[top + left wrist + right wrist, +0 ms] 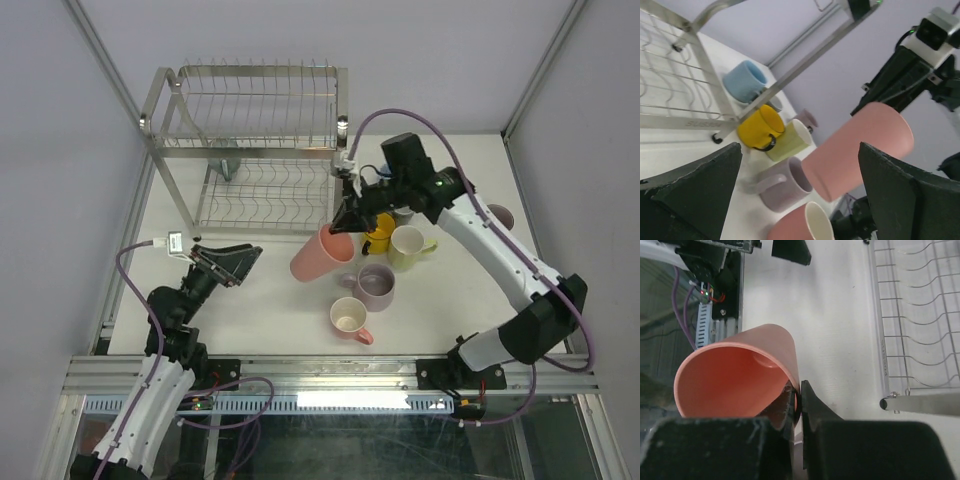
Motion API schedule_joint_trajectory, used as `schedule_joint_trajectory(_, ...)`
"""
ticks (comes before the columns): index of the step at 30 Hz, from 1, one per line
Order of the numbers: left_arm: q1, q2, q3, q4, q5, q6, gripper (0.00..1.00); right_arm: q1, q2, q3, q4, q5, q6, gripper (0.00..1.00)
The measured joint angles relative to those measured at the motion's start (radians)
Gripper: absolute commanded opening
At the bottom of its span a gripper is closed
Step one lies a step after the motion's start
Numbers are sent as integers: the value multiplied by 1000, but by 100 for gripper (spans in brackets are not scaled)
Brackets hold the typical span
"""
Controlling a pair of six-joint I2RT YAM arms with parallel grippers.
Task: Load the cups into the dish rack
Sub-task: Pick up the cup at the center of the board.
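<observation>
My right gripper [799,405] clamped on salmon-pink ceramic mug [735,375] rim.
Mug tilted beneath it; chrome wire dish rack [920,315] just beside it; my left gripper [225,262] jaws apart.

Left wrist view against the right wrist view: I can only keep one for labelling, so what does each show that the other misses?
Only the left wrist view shows the waiting mugs on the table: light blue mug, yellow mug, pale green mug, lilac mug and a second pink mug. Only the right wrist view shows the right gripper shut on the rim of the salmon cup, and that cup's empty inside. Both show the salmon cup, tilted, and part of the dish rack.
</observation>
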Motion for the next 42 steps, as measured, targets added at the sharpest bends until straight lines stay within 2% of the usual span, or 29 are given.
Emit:
schedule_joint_trajectory(5, 0, 88, -48, 289, 64, -124, 99, -191, -137, -136, 116, -208, 120, 0)
schedule_joint_trajectory(9, 0, 143, -48, 451, 90, -175, 99, -334, -217, -229, 245, -366, 250, 0)
schedule_joint_trajectory(16, -3, 182, -18, 583, 78, -180, 99, -508, -230, -270, 436, -545, 447, 0)
schedule_joint_trajectory(20, -14, 187, 10, 623, 52, -145, 99, -544, -217, -278, 481, -581, 528, 0)
schedule_joint_trajectory(25, -26, 212, 34, 678, 31, -85, 99, -546, -160, -249, 426, -602, 528, 0)
schedule_joint_trajectory(28, -37, 269, 34, 745, 31, -69, 99, -549, -138, -242, 394, -608, 513, 0)
schedule_joint_trajectory(33, -69, 368, 34, 831, 31, -32, 99, -592, -149, -303, 435, -659, 525, 0)
schedule_joint_trajectory(36, -126, 407, 34, 845, 27, 19, 99, -632, -163, -349, 457, -673, 536, 0)
schedule_joint_trajectory(42, -337, 485, 34, 846, -21, 218, 99, -688, -211, -428, 518, -690, 577, 0)
